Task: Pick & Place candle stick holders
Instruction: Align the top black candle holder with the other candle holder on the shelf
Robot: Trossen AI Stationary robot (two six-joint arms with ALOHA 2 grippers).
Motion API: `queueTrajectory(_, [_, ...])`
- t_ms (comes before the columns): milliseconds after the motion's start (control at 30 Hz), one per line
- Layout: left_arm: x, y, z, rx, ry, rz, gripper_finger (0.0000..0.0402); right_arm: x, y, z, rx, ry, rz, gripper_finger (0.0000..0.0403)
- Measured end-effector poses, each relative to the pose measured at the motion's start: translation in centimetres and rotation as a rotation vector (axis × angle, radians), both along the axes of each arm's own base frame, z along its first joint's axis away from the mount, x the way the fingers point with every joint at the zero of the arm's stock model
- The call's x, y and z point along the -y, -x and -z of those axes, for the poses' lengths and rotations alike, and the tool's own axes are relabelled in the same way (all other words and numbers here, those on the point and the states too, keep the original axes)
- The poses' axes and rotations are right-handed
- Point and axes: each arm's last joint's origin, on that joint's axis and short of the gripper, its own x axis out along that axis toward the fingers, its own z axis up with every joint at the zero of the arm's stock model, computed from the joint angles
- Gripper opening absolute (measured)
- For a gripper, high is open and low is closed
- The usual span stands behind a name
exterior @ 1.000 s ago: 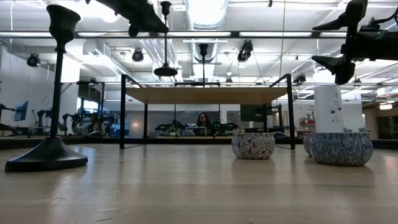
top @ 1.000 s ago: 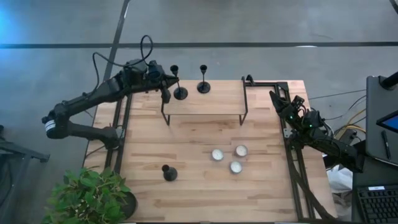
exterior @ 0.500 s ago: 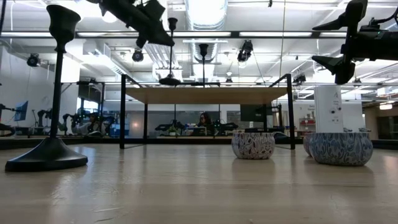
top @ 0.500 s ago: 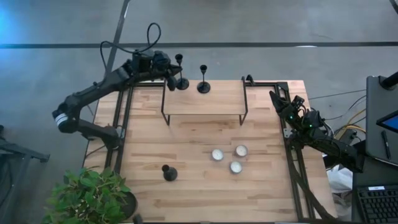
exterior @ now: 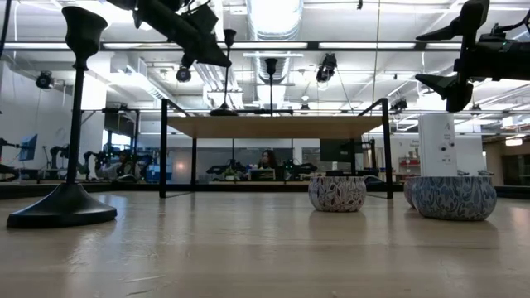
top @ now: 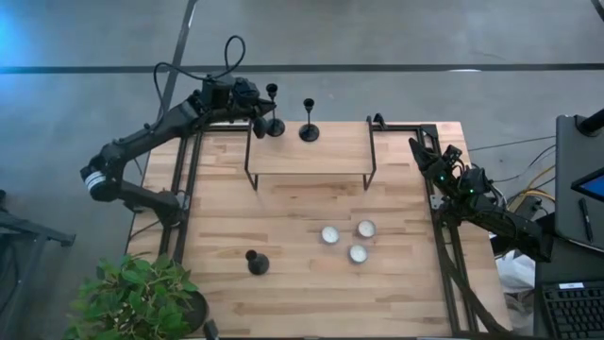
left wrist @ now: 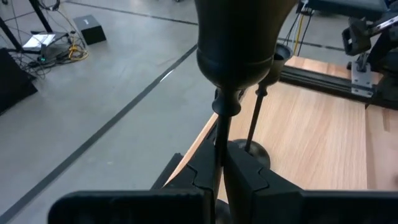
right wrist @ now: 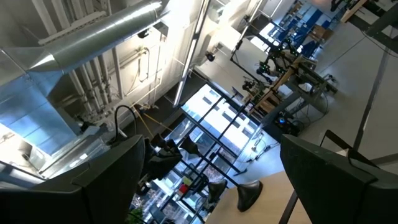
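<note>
Left gripper (top: 261, 115) clamps the thin stem of a black candlestick (top: 274, 123) over the raised wooden shelf (top: 307, 156), beside a second candlestick (top: 309, 130); a third candlestick (top: 256, 263) stands on the table. Right gripper (top: 422, 151) waits at the table's right edge, fingers spread.

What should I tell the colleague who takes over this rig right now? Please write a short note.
Left gripper: shut on a candle stick holder, at the raised shelf's far left corner.
Right gripper: open, waiting at the table's right edge.
Done: second holder stands on the shelf.
Left: release the held one; third holder stands on the table, near left. Three small cups are untouched.
</note>
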Motion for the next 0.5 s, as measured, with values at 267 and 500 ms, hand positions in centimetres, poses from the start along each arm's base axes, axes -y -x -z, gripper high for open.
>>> queueTrajectory(267, [0.0, 0.1, 0.3, 0.052, -0.014, 0.047, 0.0018, 0.0, 0.0, 0.0, 0.000, 0.000, 0.000, 0.0366])
queueTrajectory(500, [0.6, 1.1, 2.4, 0.094, -0.013, 0.032, 0.0018, 0.0, 0.0, 0.0, 0.000, 0.000, 0.000, 0.0366])
